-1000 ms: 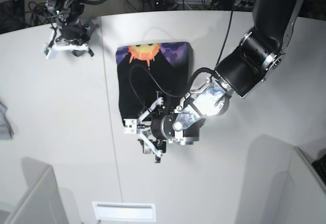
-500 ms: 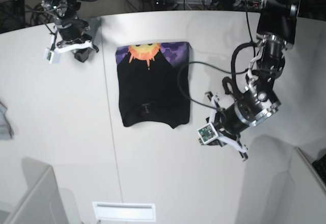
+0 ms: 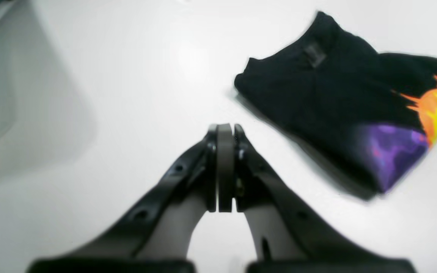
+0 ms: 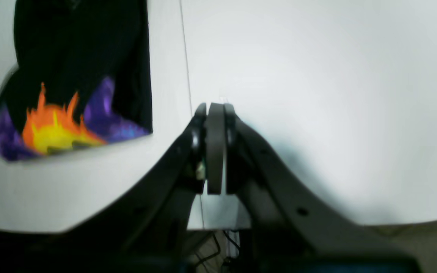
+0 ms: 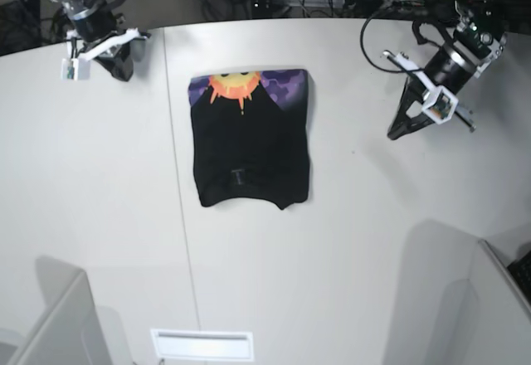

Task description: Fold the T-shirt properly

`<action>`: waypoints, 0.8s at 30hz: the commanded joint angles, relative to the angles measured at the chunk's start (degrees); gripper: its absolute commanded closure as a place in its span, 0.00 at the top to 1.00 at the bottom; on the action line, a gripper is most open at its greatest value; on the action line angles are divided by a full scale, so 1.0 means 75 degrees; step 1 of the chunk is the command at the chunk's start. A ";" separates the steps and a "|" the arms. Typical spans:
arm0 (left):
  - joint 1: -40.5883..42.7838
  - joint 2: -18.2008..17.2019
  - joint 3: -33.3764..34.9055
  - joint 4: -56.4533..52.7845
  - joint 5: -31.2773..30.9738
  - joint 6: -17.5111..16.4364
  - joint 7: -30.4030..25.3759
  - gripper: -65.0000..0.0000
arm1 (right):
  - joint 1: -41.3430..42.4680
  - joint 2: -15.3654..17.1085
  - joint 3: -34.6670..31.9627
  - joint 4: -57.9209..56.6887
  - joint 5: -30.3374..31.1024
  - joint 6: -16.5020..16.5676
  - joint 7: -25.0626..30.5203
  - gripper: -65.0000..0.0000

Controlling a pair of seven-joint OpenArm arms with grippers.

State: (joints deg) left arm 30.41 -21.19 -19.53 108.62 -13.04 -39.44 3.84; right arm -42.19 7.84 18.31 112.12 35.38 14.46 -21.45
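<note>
The T-shirt (image 5: 251,139) lies folded on the desk (image 5: 348,240), between both end effectors. The left end effector (image 5: 398,130) and right end effector (image 5: 120,68) are pressed together, empty. The fold could be disturbed if an arm swept back low.

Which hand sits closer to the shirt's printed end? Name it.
The right hand, at the base view's upper left, is level with the T-shirt sun print; the left hand hangs farther off, beside its middle.
</note>
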 commanded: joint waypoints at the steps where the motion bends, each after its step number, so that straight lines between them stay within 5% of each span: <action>1: 0.0288 -0.0064 -0.0051 -0.0012 -0.0096 -0.0075 -0.0424 0.00 | -0.0159 0.0192 0.0027 0.0131 0.0095 0.0176 0.0276 0.00; 7: 0.1647 -0.0064 -0.0121 -0.0833 -0.0108 -0.0075 -0.1596 0.00 | -0.0885 0.0848 -0.0044 0.0143 -0.0175 0.0176 0.0299 0.00; 14: 0.2913 -0.0076 -0.0121 -0.1700 -0.0096 -0.0075 -0.1983 0.00 | -0.2128 0.0684 -0.0067 0.0178 -0.1851 0.0176 0.0217 0.00; 21: 0.3499 -0.0076 -0.0016 -0.3259 -0.0026 -0.0075 -0.1959 0.00 | -0.2796 0.0719 -0.0688 0.0155 -0.1874 0.0176 -0.1764 0.00; 24: 0.3417 -0.0064 0.0242 -0.4103 0.0654 -0.0075 -0.1971 0.00 | -0.2831 0.0731 -0.1286 0.0096 -0.1886 0.0176 -0.2666 0.00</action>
State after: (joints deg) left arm 55.02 -21.43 -17.56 77.19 -7.46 -39.33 -10.20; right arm -62.43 13.08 8.27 112.31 20.93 15.51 -41.82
